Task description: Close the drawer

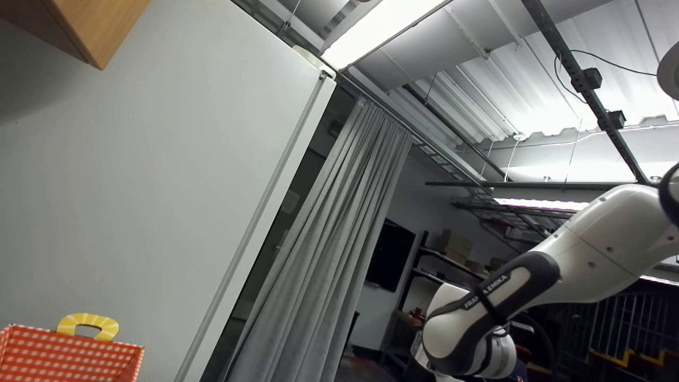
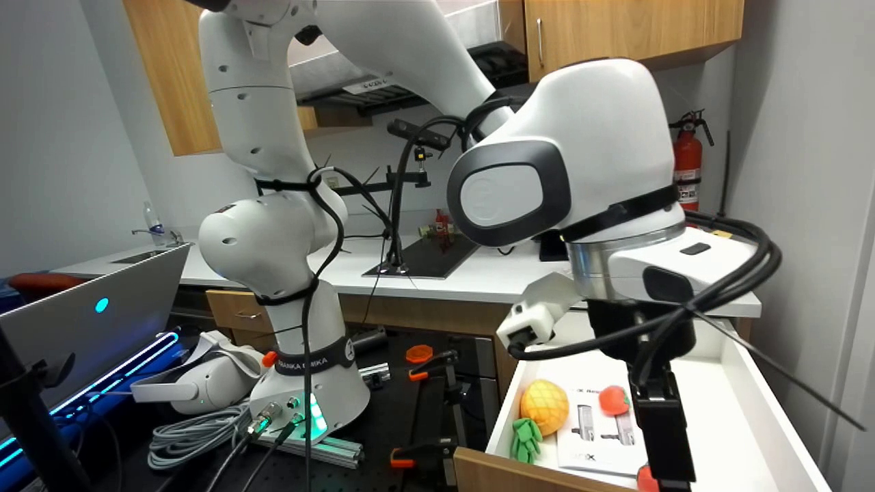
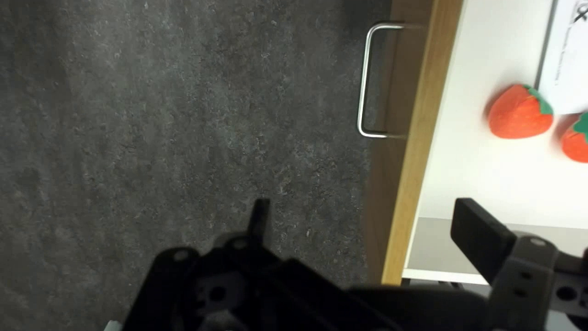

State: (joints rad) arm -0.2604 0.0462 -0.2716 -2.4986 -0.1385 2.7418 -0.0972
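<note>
At the left of the wrist view lies dark gray floor [image 3: 161, 115], and one finger [image 3: 259, 220] of the gripper [image 3: 363, 202] hangs over it. The jaws stand wide apart and hold nothing. Next comes the metal handle [image 3: 364, 82], then the wooden front board [image 3: 415, 161] of the drawer [image 2: 724, 424], which in an exterior view is pulled well out from under the counter [image 2: 492, 279], at lower right. The other finger [image 3: 482, 241] is over the drawer's inside, so the board's edge runs between the two in the wrist view; neither seems to touch it, though I cannot tell whether the tips reach below it. Farthest right lie two toy strawberries [image 3: 519, 112] and what looks like a white booklet [image 3: 565, 59]. The step in hand, I judge, is getting set to push. Better not to shove while straddling: the inner finger could be pinched against the counter. Lift a little, carry both fingers to the floor side, bring them together, and press on the board's outer face. A straight, slow push nearer the handle should keep the drawer from twisting and the toy strawberries from rolling.
</note>
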